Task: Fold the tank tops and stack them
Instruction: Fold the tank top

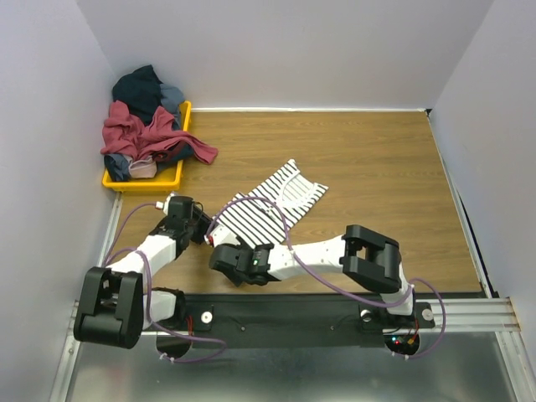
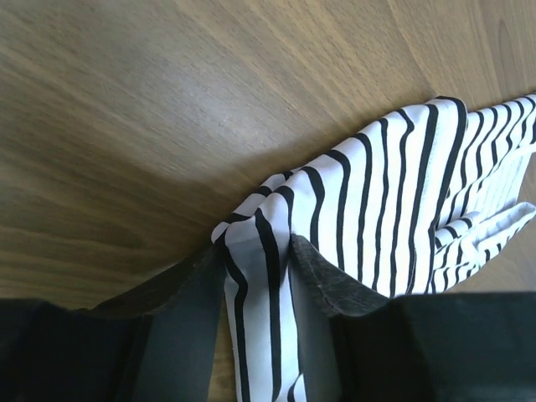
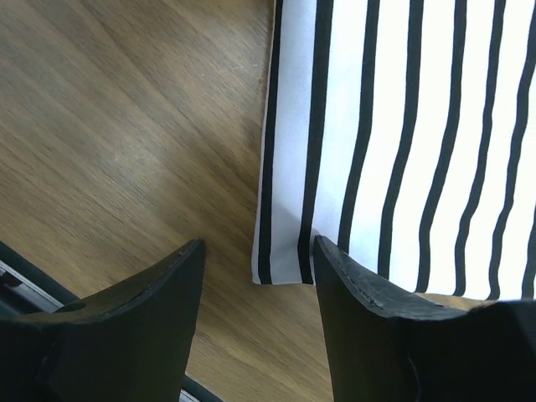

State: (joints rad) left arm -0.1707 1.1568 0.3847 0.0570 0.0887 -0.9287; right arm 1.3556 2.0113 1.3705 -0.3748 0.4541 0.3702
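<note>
Tank top (image 1: 289, 191), edge between closing fingers — left claw (image 2: 256, 248)

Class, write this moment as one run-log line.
left end effector: closing on top edge | right end effector: open at top corner

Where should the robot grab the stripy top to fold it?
By its two hem corners, coming from the arms' side: the striped tank top lies flat, hem nearest them. The left gripper is closing on one corner; the right gripper straddles the other, open.

A tank top (image 1: 272, 209) lies near the middle of the table (image 1: 377, 167); a tray (image 1: 142, 180) heaped with clothes (image 1: 142, 126) sits far left.
</note>
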